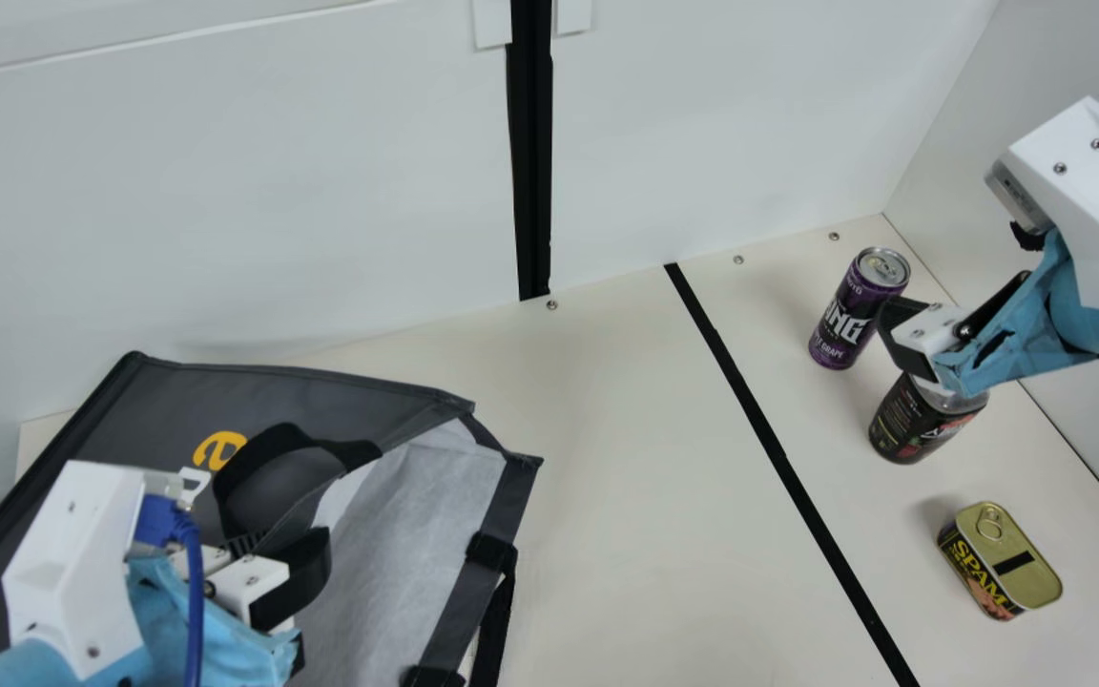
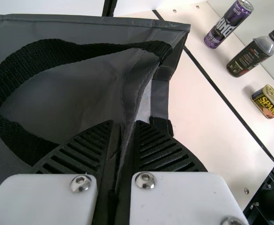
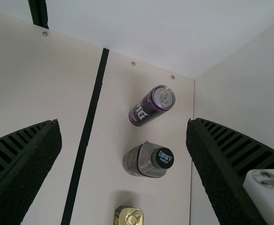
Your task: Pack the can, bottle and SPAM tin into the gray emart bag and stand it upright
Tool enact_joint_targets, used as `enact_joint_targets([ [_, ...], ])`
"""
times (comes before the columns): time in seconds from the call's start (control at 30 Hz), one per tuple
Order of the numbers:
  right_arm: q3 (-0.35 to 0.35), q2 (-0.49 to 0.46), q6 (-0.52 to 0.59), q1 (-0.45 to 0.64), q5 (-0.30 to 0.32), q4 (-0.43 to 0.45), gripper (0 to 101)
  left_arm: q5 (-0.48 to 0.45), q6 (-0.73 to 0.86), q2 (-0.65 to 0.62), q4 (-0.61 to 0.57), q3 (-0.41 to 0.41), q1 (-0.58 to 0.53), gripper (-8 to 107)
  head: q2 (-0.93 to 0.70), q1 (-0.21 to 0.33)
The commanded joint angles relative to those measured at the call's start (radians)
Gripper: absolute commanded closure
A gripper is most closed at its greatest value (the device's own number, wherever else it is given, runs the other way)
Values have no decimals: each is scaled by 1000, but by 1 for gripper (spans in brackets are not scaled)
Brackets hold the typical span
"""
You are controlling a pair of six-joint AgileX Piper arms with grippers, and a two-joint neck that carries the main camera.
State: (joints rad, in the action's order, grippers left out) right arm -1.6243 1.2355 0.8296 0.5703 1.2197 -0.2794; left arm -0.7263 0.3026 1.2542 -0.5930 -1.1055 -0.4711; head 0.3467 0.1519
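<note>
Purple can (image 1: 857, 310) stands lengthwise upright, tab up; left end effector (image 1: 301, 558) pinches gray bag (image 1: 158, 405), right end effector (image 1: 906, 339) gapes empty.

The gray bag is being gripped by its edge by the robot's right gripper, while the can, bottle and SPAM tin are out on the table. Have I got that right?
Not quite: the left gripper has the gray bag by its edge, as the left wrist view shows. The can, bottle and SPAM tin are indeed out on the table.
</note>
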Motion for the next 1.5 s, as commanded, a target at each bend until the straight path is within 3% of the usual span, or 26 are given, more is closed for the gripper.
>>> enact_joint_targets([
  [0.0, 0, 0, 0, 0, 0, 0, 6, 0, 0, 0, 0, 0, 0, 107, 2, 23],
  [0.43, -8, 19, -73, -50, -14, 68, 6, 0, 0, 0, 0, 0, 0, 107, 2, 23],
  [1.47, -238, 352, -199, -56, 0, 166, 6, 0, 0, 0, 0, 0, 0, 107, 2, 23],
])
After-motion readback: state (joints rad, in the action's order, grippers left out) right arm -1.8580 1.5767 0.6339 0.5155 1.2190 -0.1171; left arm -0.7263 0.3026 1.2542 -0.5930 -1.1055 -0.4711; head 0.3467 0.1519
